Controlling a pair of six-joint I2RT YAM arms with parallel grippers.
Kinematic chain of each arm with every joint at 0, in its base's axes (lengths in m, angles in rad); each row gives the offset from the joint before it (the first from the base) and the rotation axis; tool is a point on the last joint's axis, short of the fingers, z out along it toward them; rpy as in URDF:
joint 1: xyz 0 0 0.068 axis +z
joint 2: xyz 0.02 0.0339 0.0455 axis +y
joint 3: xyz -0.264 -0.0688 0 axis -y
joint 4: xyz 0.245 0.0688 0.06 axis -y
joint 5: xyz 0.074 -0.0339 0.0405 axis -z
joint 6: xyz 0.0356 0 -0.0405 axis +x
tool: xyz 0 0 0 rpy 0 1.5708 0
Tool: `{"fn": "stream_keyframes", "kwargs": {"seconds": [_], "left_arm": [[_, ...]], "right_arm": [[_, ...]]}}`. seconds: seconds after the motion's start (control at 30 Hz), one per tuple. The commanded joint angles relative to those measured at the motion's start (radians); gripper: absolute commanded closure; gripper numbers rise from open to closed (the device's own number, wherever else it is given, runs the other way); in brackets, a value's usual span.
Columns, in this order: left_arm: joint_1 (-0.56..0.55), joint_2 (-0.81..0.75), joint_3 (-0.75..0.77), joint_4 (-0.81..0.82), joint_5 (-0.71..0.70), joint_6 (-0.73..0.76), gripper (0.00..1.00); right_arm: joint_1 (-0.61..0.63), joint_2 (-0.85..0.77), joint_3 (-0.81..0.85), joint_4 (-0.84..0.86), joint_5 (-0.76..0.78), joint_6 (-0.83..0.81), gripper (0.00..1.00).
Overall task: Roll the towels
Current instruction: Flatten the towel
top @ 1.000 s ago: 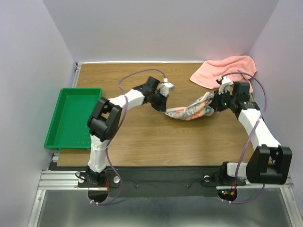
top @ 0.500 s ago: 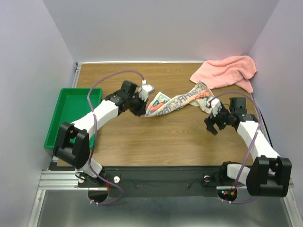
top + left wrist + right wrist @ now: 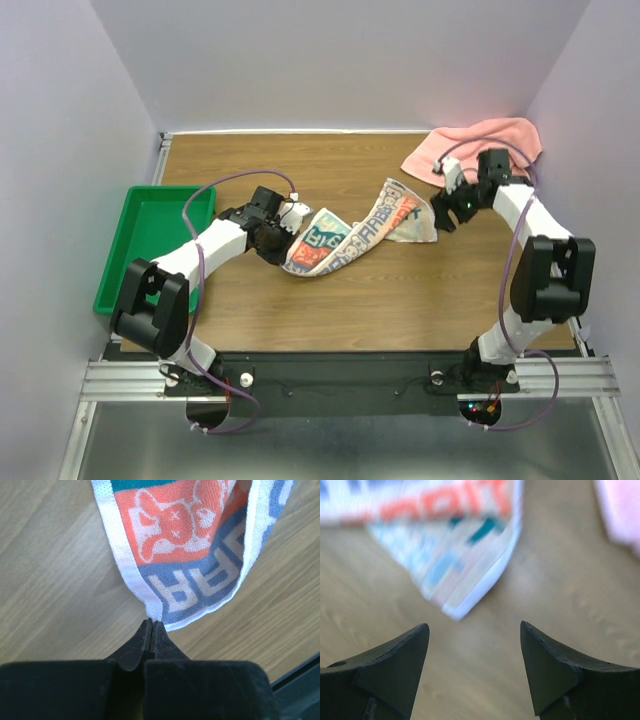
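Closest to me, the two arm bases sit at the near edge of the desk (image 3: 350,300). The left arm reaches forward and inward from there. My left pincer (image 3: 280,240) is closed tight, and in its wrist view the two black tips (image 3: 151,624) meet on the white-hemmed corner of the printed towel (image 3: 185,545), so I read that as a pinch on the corner. Just past the tips I can see an orange panel with a white cartoon figure and a grey-blue band with pale letters.

From above, the printed towel (image 3: 355,235) runs as a long, loosely folded strip on the slant across the middle of the desk. Its near-left end is at the left pincer and its far-right end is near the right one. It is not rolled. I cannot tell whether the gripped end is lifted off the wood.

The green tray (image 3: 150,240) is out at the left edge, well apart from the cloth.

Further back on the right, my right pincer (image 3: 443,215) stands open. In its wrist view the fingers are spread wide (image 3: 473,627) with only bare wood between them. The blurred far corner of the printed towel (image 3: 455,565) lies just ahead of them, untouched.

Furthest away, the pink towel (image 3: 480,145) lies bunched in the far right corner of the desk, just behind the right wrist. One edge of it shows at the top right of that wrist view (image 3: 620,510).
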Motion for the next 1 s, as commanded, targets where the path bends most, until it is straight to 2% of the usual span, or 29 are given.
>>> {"fn": "stream_keyframes", "kwargs": {"seconds": [0.0,0.03,0.13,0.47,0.7,0.9,0.97], "left_arm": [[0.013,-0.005,0.045,-0.01,-0.016,0.0,1.0],[0.016,0.004,0.051,-0.01,-0.013,-0.003,1.0],[0.026,0.025,0.068,-0.015,0.018,-0.023,1.0],[0.053,0.067,0.106,-0.029,0.071,-0.034,1.0],[0.082,0.088,0.121,-0.027,0.081,-0.035,1.0],[0.112,0.117,0.146,-0.026,0.105,-0.051,1.0],[0.119,0.128,0.155,-0.03,0.114,-0.057,1.0]], "right_arm": [[0.004,0.13,0.236,0.046,-0.106,0.209,0.22],[0.014,0.175,0.341,0.048,-0.109,0.256,0.22],[0.049,0.314,0.496,0.051,-0.106,0.293,0.21],[0.152,0.614,0.753,0.077,0.009,0.307,0.13],[0.174,0.701,0.824,0.083,-0.02,0.327,0.12],[0.18,0.743,0.865,0.085,-0.066,0.345,0.17],[0.185,0.767,0.903,0.085,-0.079,0.368,0.23]]}}
